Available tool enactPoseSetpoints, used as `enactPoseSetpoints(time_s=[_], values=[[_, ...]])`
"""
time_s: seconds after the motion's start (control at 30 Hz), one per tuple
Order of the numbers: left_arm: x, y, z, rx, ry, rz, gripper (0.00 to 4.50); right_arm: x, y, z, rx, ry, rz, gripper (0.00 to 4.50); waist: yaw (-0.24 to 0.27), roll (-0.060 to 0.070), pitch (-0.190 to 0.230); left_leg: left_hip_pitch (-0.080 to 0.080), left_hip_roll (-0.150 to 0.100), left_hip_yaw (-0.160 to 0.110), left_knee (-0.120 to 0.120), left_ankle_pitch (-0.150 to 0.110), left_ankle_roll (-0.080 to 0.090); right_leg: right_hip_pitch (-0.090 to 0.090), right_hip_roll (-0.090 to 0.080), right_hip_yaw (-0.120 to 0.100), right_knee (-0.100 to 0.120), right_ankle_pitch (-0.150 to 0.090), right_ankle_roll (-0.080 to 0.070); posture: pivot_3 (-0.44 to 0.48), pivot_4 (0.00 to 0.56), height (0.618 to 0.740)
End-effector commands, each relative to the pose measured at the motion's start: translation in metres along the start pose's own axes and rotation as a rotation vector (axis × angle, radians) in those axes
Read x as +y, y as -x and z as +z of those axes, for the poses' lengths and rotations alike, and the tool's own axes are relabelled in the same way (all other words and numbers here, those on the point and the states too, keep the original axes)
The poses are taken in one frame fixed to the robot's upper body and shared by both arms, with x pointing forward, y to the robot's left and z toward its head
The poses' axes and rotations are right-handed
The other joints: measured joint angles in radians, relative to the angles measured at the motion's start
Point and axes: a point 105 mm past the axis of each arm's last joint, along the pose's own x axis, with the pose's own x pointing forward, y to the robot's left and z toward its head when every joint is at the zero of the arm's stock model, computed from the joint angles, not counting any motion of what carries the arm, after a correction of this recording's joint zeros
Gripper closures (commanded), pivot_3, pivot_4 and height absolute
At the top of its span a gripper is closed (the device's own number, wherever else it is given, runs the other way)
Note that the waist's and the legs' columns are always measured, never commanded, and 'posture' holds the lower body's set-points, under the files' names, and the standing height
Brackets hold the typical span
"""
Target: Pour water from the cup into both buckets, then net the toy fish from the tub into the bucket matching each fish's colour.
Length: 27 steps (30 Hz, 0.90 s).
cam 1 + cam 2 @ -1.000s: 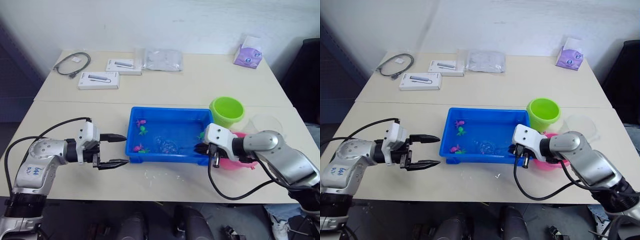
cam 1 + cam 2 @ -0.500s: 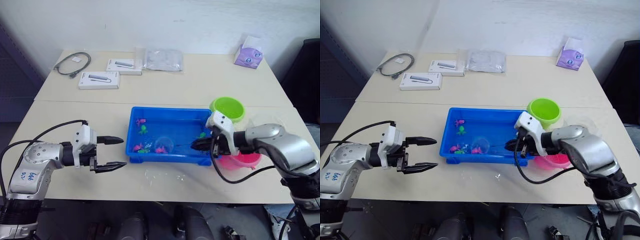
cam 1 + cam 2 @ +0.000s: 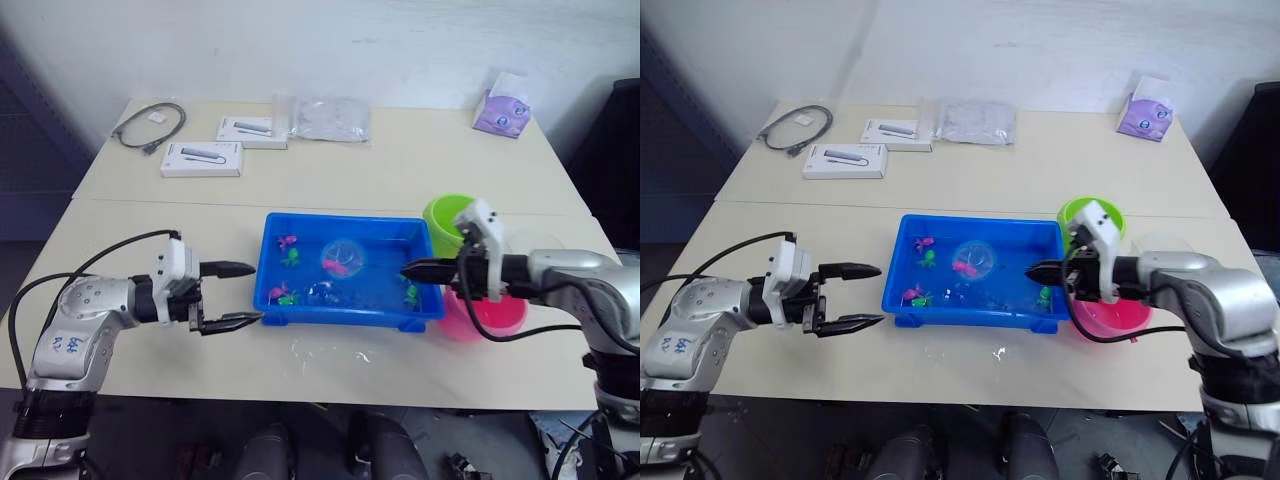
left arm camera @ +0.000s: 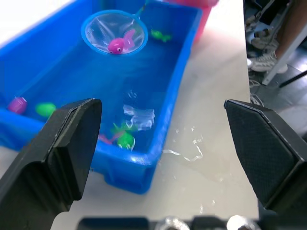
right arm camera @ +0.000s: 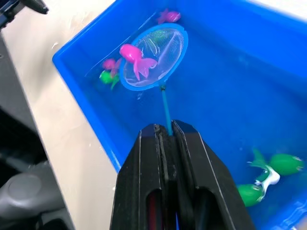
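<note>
Over on the pale table (image 3: 150,230), the biggest thing in play is the blue tub (image 3: 268,262), sitting between the two arms with water in it and some wet patches on the tabletop just in front. Rigid plastic, sloshy when bumped, so I'd leave it where it is.

Next down, the pink bucket (image 3: 500,318) sits right under the right arm, just beside the tub's near right corner, and the green bucket (image 3: 442,215) is behind it, touching or nearly touching the tub. Both look light and tippy, so drop stuff in from above, not by nudging the rim.

Then the right gripper (image 5: 166,136), clamped tight on the thin stick of the net (image 5: 156,57), with the hoop held up over the middle of the tub. That stick is skinny and probably slick when wet, and though the grip is close to the hoop, my guess is it can twist or droop if swung fast. Slow and level toward the pink bucket seems the way.

Left gripper (image 3: 236,295) is spread wide with nothing in it, parked just outside the tub's left wall.

Smallest: a magenta fish (image 5: 136,56) lying in the mesh. Tiny, smooth and weightless-looking, so it could slide right off a tilted hoop. More pink and green ones are in the tub.
</note>
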Motion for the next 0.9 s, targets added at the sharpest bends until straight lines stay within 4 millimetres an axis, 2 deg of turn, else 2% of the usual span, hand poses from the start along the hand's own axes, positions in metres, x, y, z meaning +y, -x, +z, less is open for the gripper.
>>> enactPoseSetpoints(time_s=[0.03,0.23,0.3,0.47,0.7,0.9], values=[[0.001,-0.013,0.017,-0.062,-0.029,-0.038,0.1,0.008,0.03,0.017,-0.093,0.038,-0.05,4.5,0.007,0.0,0.0,0.0,0.0,0.0,0.0,0.0,0.0,0.0,0.0,0.0,0.0,0.0,0.0,0.0,0.15,0.74],[0.005,-0.037,0.034,-0.134,-0.014,-0.119,0.1,0.012,0.081,0.011,-0.163,0.003,-0.209,4.5,0.015,0.0,0.0,-0.001,0.0,-0.001,0.0,0.0,0.001,0.0,0.002,-0.001,0.0,0.0,0.001,0.0,0.15,0.74],[0.004,-0.044,0.035,-0.148,-0.001,-0.155,0.1,0.013,0.1,0.003,-0.171,-0.012,-0.298,4.5,0.015,0.0,0.0,-0.002,-0.001,-0.001,0.0,0.001,0.001,0.0,0.003,-0.001,0.0,0.0,0.001,0.0,0.15,0.74],[0.008,-0.056,0.032,-0.153,0.006,-0.214,0.1,0.018,0.132,-0.014,-0.202,-0.063,-0.495,4.5,0.014,0.0,0.0,-0.002,-0.001,0.0,0.001,0.002,0.002,0.0,0.006,0.0,0.0,0.001,0.002,0.0,0.15,0.74],[0.011,-0.066,0.032,-0.167,0.007,-0.252,0.1,0.023,0.161,-0.043,-0.227,-0.13,-0.661,4.5,0.015,0.0,0.0,-0.001,-0.001,0.0,0.0,0.002,0.002,0.001,0.006,0.002,0.0,0.001,0.002,0.0,0.15,0.74],[0.012,-0.077,0.028,-0.191,0.035,-0.252,0.1,0.016,0.168,-0.071,-0.16,-0.019,-0.812,4.5,0.013,0.0,0.0,0.001,-0.003,0.001,0.0,0.002,0.003,0.002,0.006,0.004,-0.003,0.002,0.003,0.0,0.15,0.74]])
